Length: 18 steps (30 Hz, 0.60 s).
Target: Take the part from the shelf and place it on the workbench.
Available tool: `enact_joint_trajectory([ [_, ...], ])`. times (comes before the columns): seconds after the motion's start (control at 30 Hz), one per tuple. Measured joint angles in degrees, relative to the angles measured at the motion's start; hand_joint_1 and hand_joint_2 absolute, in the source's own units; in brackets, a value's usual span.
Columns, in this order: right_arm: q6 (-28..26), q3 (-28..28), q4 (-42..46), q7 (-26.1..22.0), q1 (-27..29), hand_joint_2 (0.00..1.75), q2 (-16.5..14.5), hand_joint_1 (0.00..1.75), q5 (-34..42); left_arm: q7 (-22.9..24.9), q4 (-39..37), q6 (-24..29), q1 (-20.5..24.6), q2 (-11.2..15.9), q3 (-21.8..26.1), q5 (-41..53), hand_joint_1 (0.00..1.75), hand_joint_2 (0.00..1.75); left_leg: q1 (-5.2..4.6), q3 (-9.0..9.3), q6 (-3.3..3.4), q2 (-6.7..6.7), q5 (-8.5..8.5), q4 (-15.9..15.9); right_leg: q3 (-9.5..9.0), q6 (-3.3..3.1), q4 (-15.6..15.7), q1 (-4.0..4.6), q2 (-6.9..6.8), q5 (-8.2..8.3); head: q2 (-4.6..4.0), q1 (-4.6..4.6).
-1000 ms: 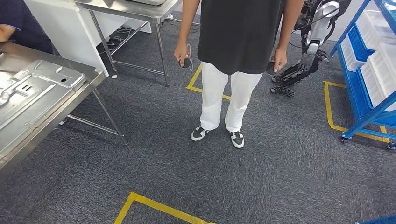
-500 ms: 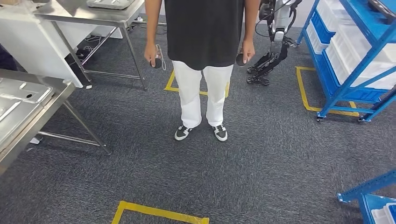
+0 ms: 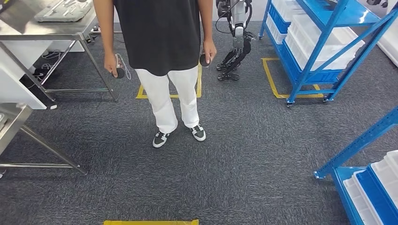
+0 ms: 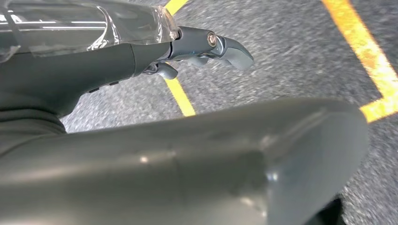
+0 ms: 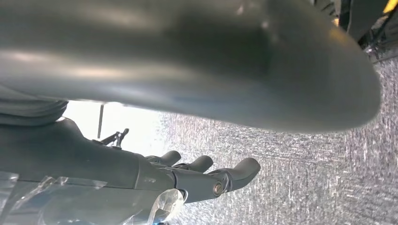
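A: What covers the floor?

B: Dark grey carpet (image 3: 263, 154), with yellow tape lines (image 3: 274, 79) marking a box in the upper middle of the frame and a strip at the lower edge.

A: And the furniture?

B: A steel worktop (image 3: 56, 30) on thin legs fills the upper left, and the corner of another worktop (image 3: 14, 123) juts in at the left edge. A blue rack (image 3: 328, 51) with white bins stands upper right; a second blue rack (image 3: 366, 183) shows lower right.

A: Anyone about?

B: A person (image 3: 159, 47) in black shirt and white trousers stands upper centre.
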<state>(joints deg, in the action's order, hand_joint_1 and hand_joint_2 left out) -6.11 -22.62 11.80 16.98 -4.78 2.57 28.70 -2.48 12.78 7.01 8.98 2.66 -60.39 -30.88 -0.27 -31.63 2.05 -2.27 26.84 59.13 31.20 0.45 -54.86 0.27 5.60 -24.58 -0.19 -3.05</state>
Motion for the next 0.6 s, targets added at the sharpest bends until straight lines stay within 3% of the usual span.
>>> enact_joint_trajectory([
  [0.03,-0.02,-0.01,0.0,-0.15,0.02,0.0,-0.03,0.0,0.19,0.0,0.01,0.0,0.23,0.02,0.0,0.01,0.0,0.0,-0.2,1.92,0.45,-0.79,-2.01,-4.54,0.07,0.24,-0.01,0.0,0.88,0.1,0.01,0.0],
  [0.1,-0.09,-0.01,-0.01,-0.32,0.17,0.0,-0.01,0.0,0.37,0.0,0.02,0.0,0.48,-0.01,0.0,0.01,0.0,0.0,-0.27,1.89,0.68,-0.03,-2.23,-4.8,0.35,0.82,0.11,-0.04,1.54,0.29,0.01,-0.01],
  [0.13,-0.13,-0.01,-0.01,-0.36,0.25,0.0,0.03,0.0,0.46,0.01,0.02,0.0,0.63,-0.03,0.0,0.01,0.0,0.0,-0.15,2.01,0.92,0.44,-2.48,-5.15,0.42,1.1,0.01,-0.06,1.09,0.18,0.01,-0.01],
  [0.2,-0.2,-0.01,-0.02,-0.42,0.26,0.0,0.09,0.0,0.63,0.0,0.03,0.08,0.84,-0.05,0.02,0.01,0.0,0.0,0.2,2.26,1.44,1.5,-2.96,-5.87,1.37,1.68,-2.06,-0.01,-1.55,-1.47,-0.01,0.06],
  [0.27,-0.28,-0.02,-0.02,-0.46,0.1,0.0,0.08,0.0,0.74,0.0,0.03,0.13,0.7,-0.05,0.03,0.02,0.0,0.0,0.28,2.28,1.65,2.86,-3.03,-6.05,4.73,2.29,-9.4,-0.3,-4.36,-5.59,0.0,0.13],
  [0.33,-0.33,-0.03,-0.02,-0.46,0.01,0.0,0.08,0.0,0.81,0.0,0.03,0.06,0.5,-0.07,0.02,0.02,0.0,0.0,0.39,2.14,1.67,4.45,-2.99,-6.04,8.45,2.99,-17.25,-0.76,-4.95,-8.77,0.01,0.13],
  [0.37,-0.34,-0.02,-0.02,-0.46,0.05,0.0,0.09,0.0,0.93,-0.01,0.03,0.03,0.5,-0.07,0.02,0.02,0.0,0.0,0.52,2.09,1.62,5.13,-2.96,-6.03,8.92,3.3,-18.34,-0.97,-5.02,-8.73,0.0,0.13],
  [0.4,-0.37,-0.02,-0.02,-0.45,0.09,0.0,0.13,0.0,1.07,-0.01,0.03,0.01,0.54,-0.08,0.02,0.02,0.0,0.0,0.67,2.1,1.49,5.76,-2.92,-6.02,8.16,3.63,-17.03,-1.22,-5.17,-7.6,0.0,0.13],
  [0.43,-0.4,-0.02,-0.02,-0.43,0.13,0.0,0.17,0.0,1.2,-0.02,0.03,0.01,0.59,-0.1,0.02,0.02,0.0,0.0,0.86,2.19,1.26,6.37,-2.84,-5.98,6.21,3.95,-13.46,-1.48,-5.63,-5.65,0.0,0.13],
  [0.5,-0.49,-0.03,-0.02,-0.4,0.1,0.0,0.19,0.0,1.36,-0.05,0.03,0.01,0.67,-0.09,0.02,0.02,0.0,0.0,0.9,2.41,0.45,7.4,-2.46,-5.64,1.34,4.4,-4.46,-1.76,-8.03,-2.01,0.0,0.17],
  [0.57,-0.51,-0.03,-0.02,-0.39,-0.03,0.0,0.11,0.0,1.38,-0.1,0.03,0.01,0.74,-0.05,0.02,0.02,0.0,0.0,0.69,2.57,-0.42,8.35,-2.09,-5.28,-0.76,3.86,-0.09,-1.67,-9.31,-0.82,0.01,0.07],
  [0.6,-0.51,-0.03,-0.02,-0.39,-0.03,0.0,0.09,0.0,1.44,-0.13,0.03,0.01,0.79,-0.04,0.02,0.01,0.0,0.0,0.69,2.64,-0.79,8.89,-2.0,-5.22,-0.65,3.34,0.13,-1.46,-8.79,-0.9,0.01,-0.03],
])
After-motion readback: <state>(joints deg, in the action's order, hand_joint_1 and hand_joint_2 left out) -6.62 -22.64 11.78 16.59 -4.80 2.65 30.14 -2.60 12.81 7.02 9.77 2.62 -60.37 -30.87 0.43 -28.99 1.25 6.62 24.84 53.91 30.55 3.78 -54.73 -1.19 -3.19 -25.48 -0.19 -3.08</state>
